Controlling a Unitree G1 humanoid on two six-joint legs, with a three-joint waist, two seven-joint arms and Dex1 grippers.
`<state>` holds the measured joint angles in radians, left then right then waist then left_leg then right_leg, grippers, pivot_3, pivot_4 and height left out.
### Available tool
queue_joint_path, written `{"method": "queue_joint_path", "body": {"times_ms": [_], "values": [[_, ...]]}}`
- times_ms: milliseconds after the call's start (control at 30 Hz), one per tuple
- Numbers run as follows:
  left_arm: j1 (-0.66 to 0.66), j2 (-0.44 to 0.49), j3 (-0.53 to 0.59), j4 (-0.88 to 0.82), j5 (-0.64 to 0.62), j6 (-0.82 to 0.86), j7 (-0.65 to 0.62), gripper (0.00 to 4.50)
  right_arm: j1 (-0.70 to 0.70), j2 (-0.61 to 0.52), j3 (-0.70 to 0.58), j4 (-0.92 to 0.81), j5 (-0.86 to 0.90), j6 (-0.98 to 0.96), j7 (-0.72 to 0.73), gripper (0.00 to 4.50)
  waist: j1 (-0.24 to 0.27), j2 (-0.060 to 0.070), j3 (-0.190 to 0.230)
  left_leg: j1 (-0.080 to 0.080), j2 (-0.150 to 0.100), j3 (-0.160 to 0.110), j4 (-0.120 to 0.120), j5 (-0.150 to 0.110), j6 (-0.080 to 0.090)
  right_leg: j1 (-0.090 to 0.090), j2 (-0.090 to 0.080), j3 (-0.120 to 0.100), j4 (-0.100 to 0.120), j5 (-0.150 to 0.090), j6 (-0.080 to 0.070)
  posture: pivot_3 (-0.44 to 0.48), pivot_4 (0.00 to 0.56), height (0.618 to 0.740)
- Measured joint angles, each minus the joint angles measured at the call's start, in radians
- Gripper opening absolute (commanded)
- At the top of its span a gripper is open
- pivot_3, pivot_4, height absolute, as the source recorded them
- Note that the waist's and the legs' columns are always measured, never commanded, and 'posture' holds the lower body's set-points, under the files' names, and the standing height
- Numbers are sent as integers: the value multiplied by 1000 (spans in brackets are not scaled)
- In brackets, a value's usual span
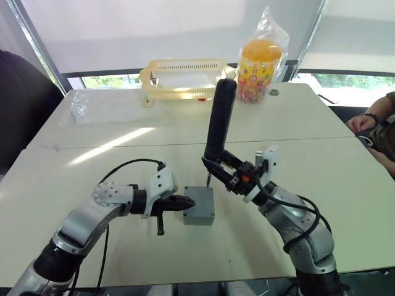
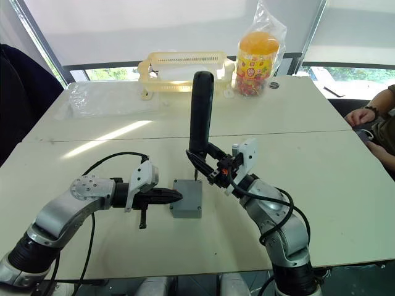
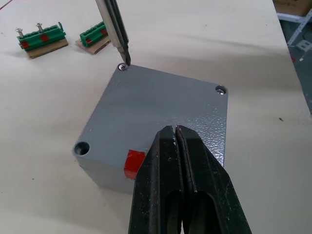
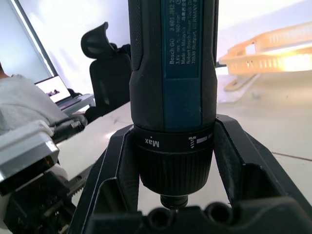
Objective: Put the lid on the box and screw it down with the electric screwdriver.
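Note:
The grey lid lies on the grey box, whose side bears a red mark. My left gripper is shut, its tips resting on the lid's edge from the left. My right gripper is shut on the black electric screwdriver, which stands nearly upright over the box. The thin metal bit is just beside the screw at one lid corner. A screw shows in another corner, and a third corner has an open hole.
Two green terminal blocks lie on the table beyond the box. At the far side stand a yellow basket, a bagged snack jar and a clear plastic bag. A person's hand rests at the right edge.

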<state>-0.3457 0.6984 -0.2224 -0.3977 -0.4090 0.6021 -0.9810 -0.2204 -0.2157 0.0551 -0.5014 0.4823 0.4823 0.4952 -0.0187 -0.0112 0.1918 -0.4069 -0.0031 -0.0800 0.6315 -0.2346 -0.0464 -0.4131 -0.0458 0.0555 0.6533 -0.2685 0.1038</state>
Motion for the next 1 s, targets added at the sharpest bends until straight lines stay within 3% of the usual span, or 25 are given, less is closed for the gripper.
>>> {"method": "queue_joint_path", "body": {"times_ms": [1000], "values": [[25, 9, 3, -8, 7, -25, -13, 0, 26, -8, 16, 75, -74, -121, 23, 1751, 0, 0, 0, 1, 0, 0, 0, 0, 0, 1, 0, 0, 0, 0, 0, 0, 150, 740]]}}
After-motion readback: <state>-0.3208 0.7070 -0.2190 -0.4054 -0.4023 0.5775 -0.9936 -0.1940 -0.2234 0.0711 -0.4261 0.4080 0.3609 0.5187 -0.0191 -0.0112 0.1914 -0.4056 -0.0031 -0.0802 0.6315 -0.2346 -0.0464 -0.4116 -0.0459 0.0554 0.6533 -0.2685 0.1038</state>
